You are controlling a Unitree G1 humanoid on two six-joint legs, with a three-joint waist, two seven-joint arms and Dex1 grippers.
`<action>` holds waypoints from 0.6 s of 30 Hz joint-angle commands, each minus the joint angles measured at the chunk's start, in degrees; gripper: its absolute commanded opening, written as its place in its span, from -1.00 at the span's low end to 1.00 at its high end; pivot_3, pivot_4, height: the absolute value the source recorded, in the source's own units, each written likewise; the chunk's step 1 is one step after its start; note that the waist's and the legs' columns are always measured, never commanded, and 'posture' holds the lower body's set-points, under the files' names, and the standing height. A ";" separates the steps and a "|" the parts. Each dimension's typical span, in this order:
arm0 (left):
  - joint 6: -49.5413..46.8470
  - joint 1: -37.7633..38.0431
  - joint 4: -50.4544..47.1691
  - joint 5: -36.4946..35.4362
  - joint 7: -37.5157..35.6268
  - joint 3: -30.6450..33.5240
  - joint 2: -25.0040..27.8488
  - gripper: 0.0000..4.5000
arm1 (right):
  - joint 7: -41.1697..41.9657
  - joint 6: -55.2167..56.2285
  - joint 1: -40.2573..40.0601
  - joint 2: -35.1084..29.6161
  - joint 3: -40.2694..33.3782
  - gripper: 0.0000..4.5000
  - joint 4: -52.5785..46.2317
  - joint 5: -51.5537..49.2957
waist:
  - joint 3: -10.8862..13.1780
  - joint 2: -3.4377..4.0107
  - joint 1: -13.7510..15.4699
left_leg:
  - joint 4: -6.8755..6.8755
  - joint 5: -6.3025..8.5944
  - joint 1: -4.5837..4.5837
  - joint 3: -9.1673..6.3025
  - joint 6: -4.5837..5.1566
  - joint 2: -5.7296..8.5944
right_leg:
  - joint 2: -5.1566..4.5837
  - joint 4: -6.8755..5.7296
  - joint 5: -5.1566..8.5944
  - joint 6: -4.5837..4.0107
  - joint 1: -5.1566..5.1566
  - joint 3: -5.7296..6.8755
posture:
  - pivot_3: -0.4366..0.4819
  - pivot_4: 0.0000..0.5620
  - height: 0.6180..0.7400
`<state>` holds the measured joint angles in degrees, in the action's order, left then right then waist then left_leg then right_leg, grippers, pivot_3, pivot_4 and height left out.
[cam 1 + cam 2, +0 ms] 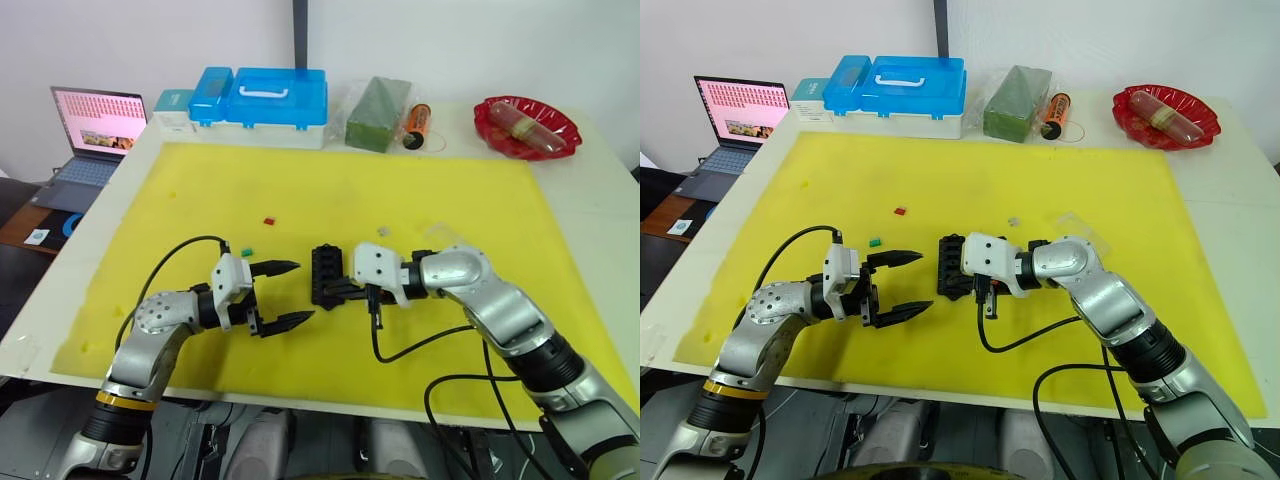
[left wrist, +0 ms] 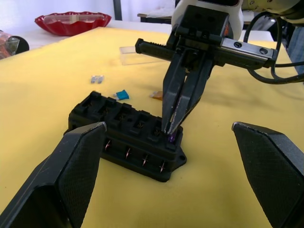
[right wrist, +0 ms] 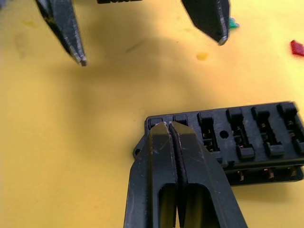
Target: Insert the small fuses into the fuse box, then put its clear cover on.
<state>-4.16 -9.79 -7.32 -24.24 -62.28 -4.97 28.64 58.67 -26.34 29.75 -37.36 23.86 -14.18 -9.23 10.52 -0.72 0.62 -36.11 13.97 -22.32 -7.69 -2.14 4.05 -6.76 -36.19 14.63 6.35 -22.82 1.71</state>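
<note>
left gripper (image 1: 282, 293): jaws wide open, beside the fuse box
right gripper (image 2: 170, 135): pinched on purple fuse (image 2: 171, 138) at end slot
fuse box (image 1: 325, 275): on yellow mat (image 1: 400, 190), between grippers
clear cover (image 2: 134, 54): mat, behind box

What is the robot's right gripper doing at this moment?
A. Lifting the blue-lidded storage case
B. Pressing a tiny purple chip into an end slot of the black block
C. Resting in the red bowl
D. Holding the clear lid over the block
B: the right gripper, fingers pinched together, holds a small purple fuse at the end slot of the black rectangular plastic fuse box.
</note>
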 commanded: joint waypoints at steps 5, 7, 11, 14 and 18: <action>0.09 -0.35 -1.58 -0.09 0.22 0.53 0.53 1.00 | 0.23 2.35 -1.13 -1.89 2.59 -0.99 3.35 5.92 | 0.00 0.00 -0.01 | 0.00 0.00 0.00 0.00 0.00 0.00 | 0.00 0.00 0.00 0.00 0.00 0.00 | -0.05 -0.47 1.00; -0.17 -0.33 -1.64 -0.10 0.21 0.46 0.64 1.00 | 0.11 3.36 -1.31 -1.91 2.67 -0.99 3.73 6.80 | 0.00 0.00 -0.01 | 0.00 0.00 0.00 0.00 0.00 0.00 | 0.00 0.00 0.00 0.00 0.00 0.00 | -0.05 -0.47 1.00; -0.47 -0.43 -1.58 -0.24 0.12 0.54 0.85 1.00 | -0.17 2.32 -1.86 -0.21 0.34 -0.99 3.03 4.34 | -0.01 0.00 0.00 | 0.00 0.00 0.01 0.00 0.00 0.00 | 0.00 0.00 0.00 0.00 0.00 0.00 | -0.05 -0.47 1.00; -0.60 -0.44 -1.65 -0.37 0.01 0.62 1.10 1.00 | -0.58 3.00 -1.87 1.27 -2.69 -0.99 2.11 1.53 | 0.00 0.00 0.00 | 0.00 0.00 0.00 -0.01 0.00 0.00 | 0.00 0.00 0.00 0.00 0.00 0.00 | -0.05 -0.47 1.00; -0.83 -0.47 -1.85 -0.88 -0.29 1.05 1.53 1.00 | -0.76 0.14 -2.17 3.42 -8.06 -0.99 -1.56 -5.02 | 0.01 0.01 -0.02 | 0.02 0.00 -0.02 -0.02 0.00 0.00 | 0.00 0.00 0.00 0.00 -0.04 0.00 | -0.05 -0.47 1.00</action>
<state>-4.88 -9.79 -7.33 -24.31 -62.33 -4.98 29.47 57.97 -25.20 27.39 -34.35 18.70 -13.33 -11.36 10.53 -0.71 0.60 -36.08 13.97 -22.34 -7.71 -2.14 4.04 -6.76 -36.19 14.63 6.35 -22.87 1.70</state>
